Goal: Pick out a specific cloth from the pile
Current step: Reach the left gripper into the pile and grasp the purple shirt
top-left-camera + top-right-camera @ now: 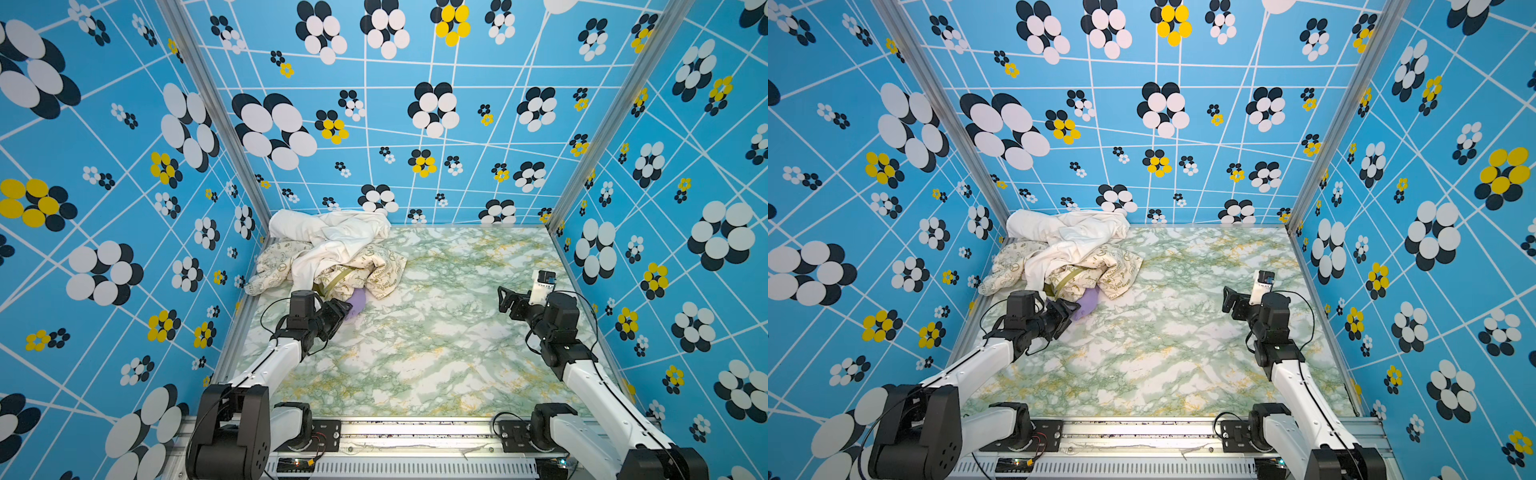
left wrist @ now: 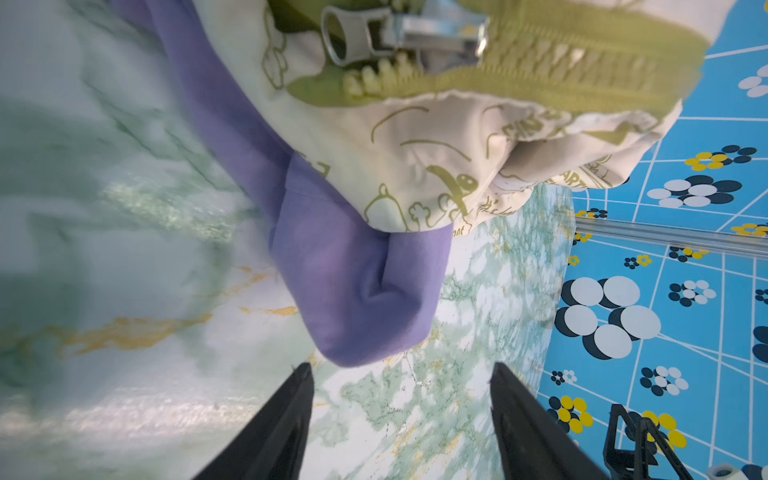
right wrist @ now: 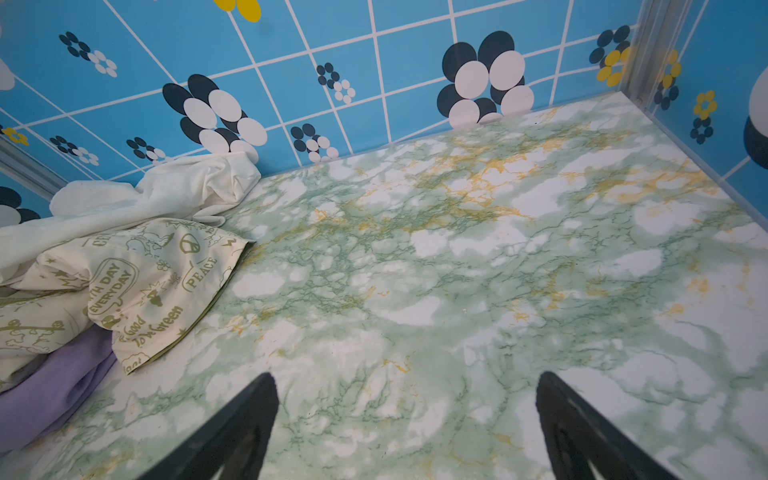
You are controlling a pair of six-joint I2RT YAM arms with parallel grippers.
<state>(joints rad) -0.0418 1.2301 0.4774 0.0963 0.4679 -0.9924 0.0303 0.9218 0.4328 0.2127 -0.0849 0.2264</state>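
Currently the lavender cloth [image 2: 357, 291] lies on the bench [image 1: 436, 332] at the robot-side edge of the pile [image 1: 332, 249], mostly tucked under the cream printed fabric [image 2: 415, 166], with only a folded end poking out. The left hand [image 2: 401, 368] is spread, its tips just short of that purple end with nothing between them. The right hand [image 3: 406, 376] is spread wide over bare bench, well apart from the pile.

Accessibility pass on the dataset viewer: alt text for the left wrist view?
A lavender cloth pokes out from under a cream olive-printed fabric with an olive zipper, on a green-marbled table. The left jaws stand apart just short of the cloth's tip, with nothing between them.
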